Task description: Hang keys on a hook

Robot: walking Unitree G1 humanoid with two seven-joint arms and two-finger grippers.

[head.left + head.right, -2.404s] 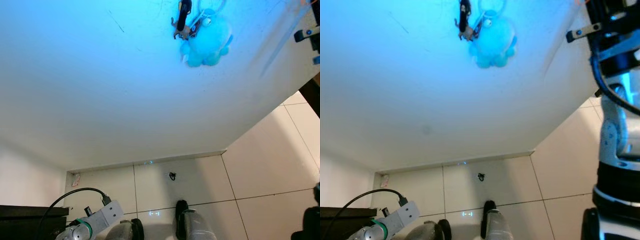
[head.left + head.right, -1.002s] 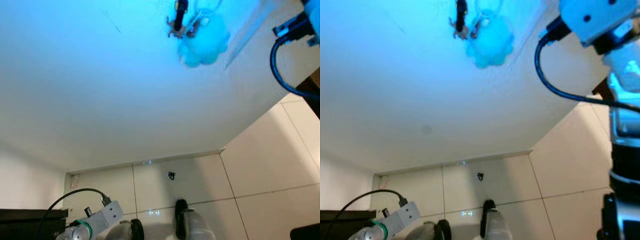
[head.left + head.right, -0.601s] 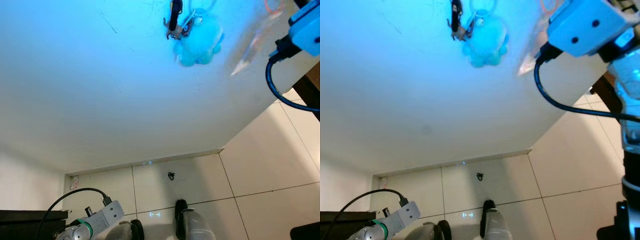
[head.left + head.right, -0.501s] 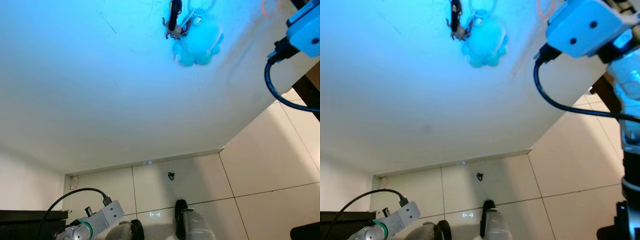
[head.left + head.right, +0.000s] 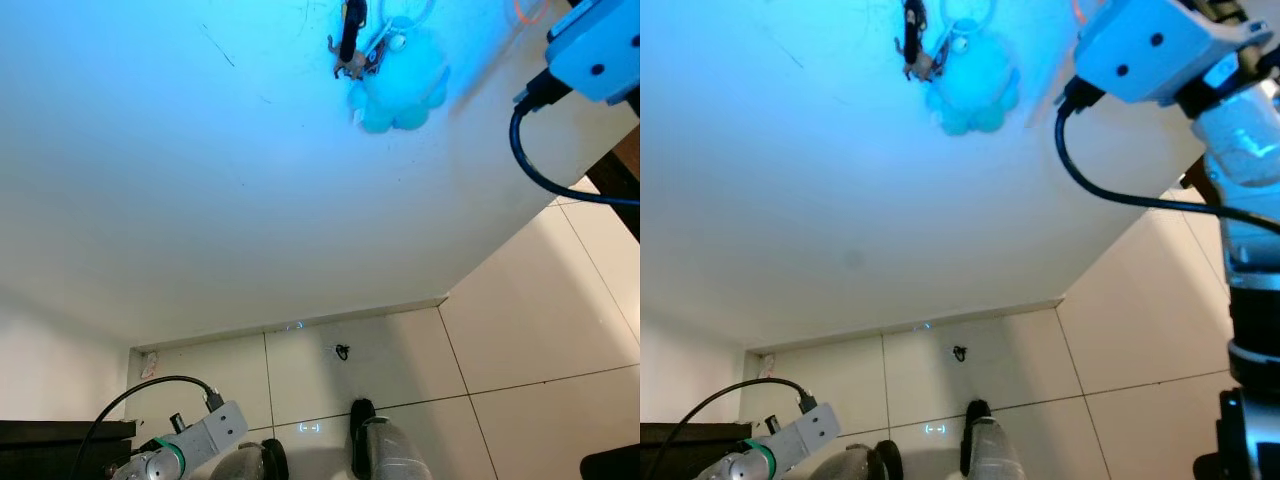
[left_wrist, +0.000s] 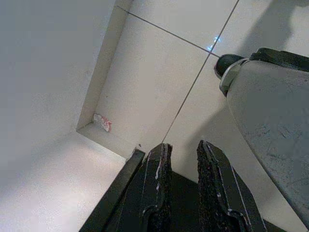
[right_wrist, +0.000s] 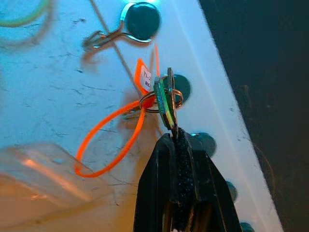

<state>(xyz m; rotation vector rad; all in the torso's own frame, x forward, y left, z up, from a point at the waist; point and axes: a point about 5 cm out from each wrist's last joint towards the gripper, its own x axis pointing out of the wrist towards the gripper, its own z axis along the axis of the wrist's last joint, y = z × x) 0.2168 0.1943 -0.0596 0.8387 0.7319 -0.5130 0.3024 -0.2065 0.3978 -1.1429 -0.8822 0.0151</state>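
Note:
My right gripper (image 7: 173, 135) is raised against the white wall and is shut on a green-edged key (image 7: 165, 101). The key's ring (image 7: 157, 101) carries an orange cord loop (image 7: 108, 140) and a small orange tag (image 7: 144, 79). The ring lies over a round dark hook base (image 7: 182, 87); whether it rests on the hook I cannot tell. Another wire hook (image 7: 137, 23) sits further along the row. In the eye views my right arm (image 5: 598, 45) is at the top right, with the orange loop (image 5: 530, 12) beside it. My left gripper (image 6: 181, 159) hangs idle over the floor.
A blue plush octopus keychain (image 5: 400, 80) and a black key fob (image 5: 350, 22) hang on the wall left of my right arm. Below is tiled floor (image 5: 520, 320), my feet (image 5: 375, 450), a small dark speck (image 5: 344, 351) and dark furniture (image 5: 50, 440) at the lower left.
My right gripper has turned and moved only slightly, staying at about the same height. The left arm has not moved.

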